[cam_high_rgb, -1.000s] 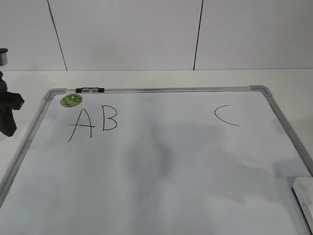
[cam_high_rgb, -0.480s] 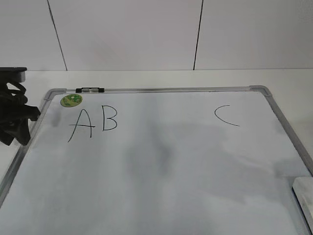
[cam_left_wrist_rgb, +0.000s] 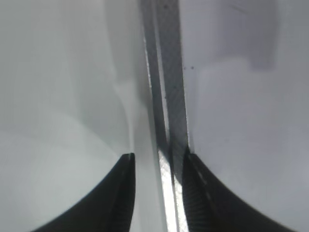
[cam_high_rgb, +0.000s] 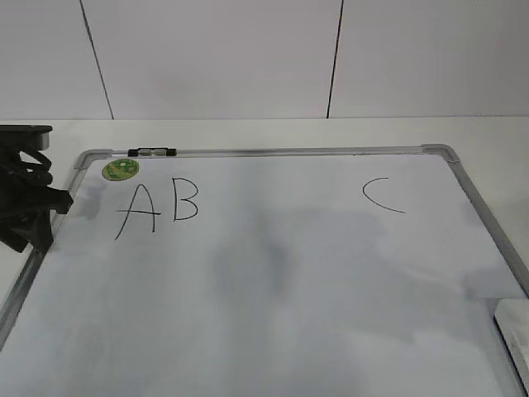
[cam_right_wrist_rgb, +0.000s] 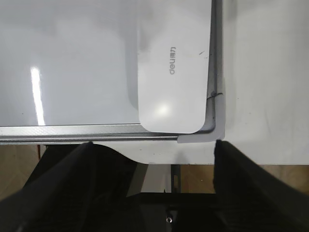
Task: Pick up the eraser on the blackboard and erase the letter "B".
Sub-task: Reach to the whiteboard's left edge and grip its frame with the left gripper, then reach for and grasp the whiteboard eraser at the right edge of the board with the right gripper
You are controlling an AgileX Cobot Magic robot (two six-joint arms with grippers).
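The blackboard (cam_high_rgb: 273, 152) is a white dry-erase board with a grey frame, lying flat. The letter "B" (cam_high_rgb: 185, 199) is at its upper left, right of the "A" (cam_high_rgb: 137, 212). The eraser (cam_high_rgb: 513, 337), a white rounded block, lies in the board's near right corner, partly cut off by the frame edge. The right wrist view shows the eraser (cam_right_wrist_rgb: 171, 72) against the board frame (cam_right_wrist_rgb: 72, 131). My right gripper (cam_right_wrist_rgb: 153, 145) is open and empty just off the board's corner, short of the eraser. My left gripper (cam_high_rgb: 29, 211) is open over the left frame (cam_left_wrist_rgb: 169, 72), with the jaws (cam_left_wrist_rgb: 159, 157) astride it.
A "C" (cam_high_rgb: 382, 196) is at the board's upper right. A round green sticker (cam_high_rgb: 121, 169) sits in the top-left corner and a small black-and-white clip (cam_high_rgb: 153, 152) on the top frame. The white table (cam_high_rgb: 248, 132) surrounds the board; its edge (cam_right_wrist_rgb: 193, 157) shows below the eraser.
My left gripper has come in from the left edge of the view to the board's left frame. The eraser and letters have not moved.
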